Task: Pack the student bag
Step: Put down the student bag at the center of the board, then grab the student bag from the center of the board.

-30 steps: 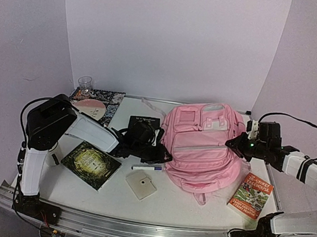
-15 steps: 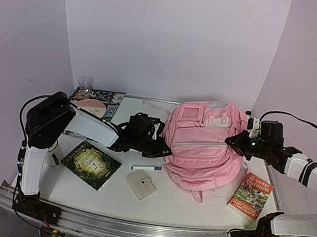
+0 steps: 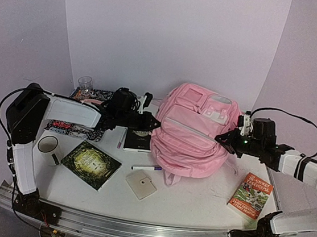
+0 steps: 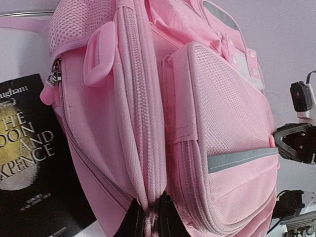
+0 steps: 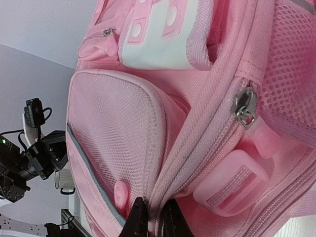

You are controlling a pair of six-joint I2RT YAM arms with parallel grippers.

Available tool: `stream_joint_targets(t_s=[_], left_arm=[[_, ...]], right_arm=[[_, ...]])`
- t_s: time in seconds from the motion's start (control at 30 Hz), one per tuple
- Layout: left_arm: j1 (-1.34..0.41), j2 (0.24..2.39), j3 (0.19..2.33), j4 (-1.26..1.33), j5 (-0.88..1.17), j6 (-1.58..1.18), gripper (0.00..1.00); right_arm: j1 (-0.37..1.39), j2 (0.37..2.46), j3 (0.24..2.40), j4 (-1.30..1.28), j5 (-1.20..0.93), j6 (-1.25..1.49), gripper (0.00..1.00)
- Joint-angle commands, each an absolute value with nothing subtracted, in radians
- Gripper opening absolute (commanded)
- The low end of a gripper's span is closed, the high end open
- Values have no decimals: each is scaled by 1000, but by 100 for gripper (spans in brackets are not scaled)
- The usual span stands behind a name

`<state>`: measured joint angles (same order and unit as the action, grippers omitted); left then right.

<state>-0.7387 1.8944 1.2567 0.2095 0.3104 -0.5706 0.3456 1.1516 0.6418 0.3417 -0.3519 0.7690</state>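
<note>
Since the earlier frame the student bag [image 3: 194,128] has been shifted left and back and turned a little. Left pincer [image 3: 153,122] is clamped on its side seam; right pincer [image 3: 220,138] likewise opposite. Fabric appears soft and light; hold stitched seams.

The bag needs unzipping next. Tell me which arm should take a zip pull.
Probably right. The right pincer grips the bag seam close to a metal zip pull; the left pincer, gripping the opposite seam, sits farther from the pink pull.
</note>
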Motion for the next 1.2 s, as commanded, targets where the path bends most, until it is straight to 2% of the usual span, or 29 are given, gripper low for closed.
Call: stream_joint_targets(t_s=[0.0, 0.13, 0.33, 0.43, 0.5, 0.63, 0.7, 0.93, 1.17], left_arm=[[-657, 1903, 1293, 281, 138, -425, 0], [-620, 1951, 1314, 255, 105, -369, 0], [-589, 2010, 1344, 219, 110, -225, 0], [-578, 2011, 1348, 213, 132, -177, 1], [-574, 2004, 1353, 211, 133, -151, 7], [-574, 1977, 1361, 208, 132, -135, 30], [-574, 1954, 1354, 207, 139, -145, 37], [-622, 1829, 1254, 206, 112, -191, 54], [-737, 1707, 1144, 206, 11, -243, 62]], right_arm=[[407, 1241, 684, 478, -454, 728, 3], [437, 1356, 700, 525, -441, 736, 8], [439, 1424, 725, 470, -366, 668, 36], [436, 1433, 747, 422, -332, 628, 42], [432, 1445, 753, 416, -328, 612, 44], [427, 1502, 781, 418, -369, 605, 46], [428, 1526, 791, 422, -367, 611, 48], [428, 1622, 817, 467, -332, 675, 54], [427, 1704, 812, 542, -332, 742, 52]])
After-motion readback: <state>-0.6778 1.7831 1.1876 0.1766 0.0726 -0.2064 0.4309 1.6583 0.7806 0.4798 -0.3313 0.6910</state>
